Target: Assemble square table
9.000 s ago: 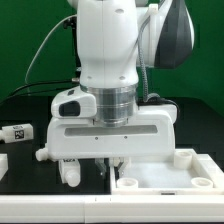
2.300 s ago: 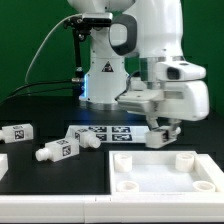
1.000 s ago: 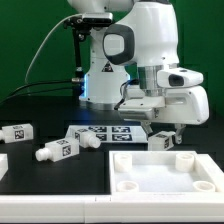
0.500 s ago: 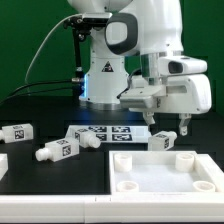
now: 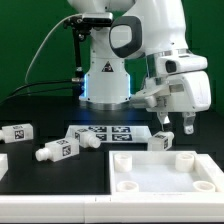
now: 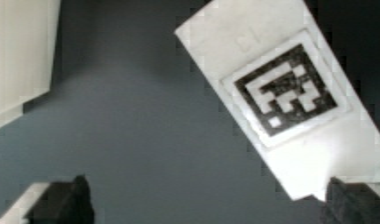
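Gripper (image 5: 176, 125) is rising off the leg (image 5: 160, 140), jaws now spread apart and holding nothing, leaving it lying just beside the tabletop (image 5: 160, 178), so it's looking like staging only, with insertion still pending.
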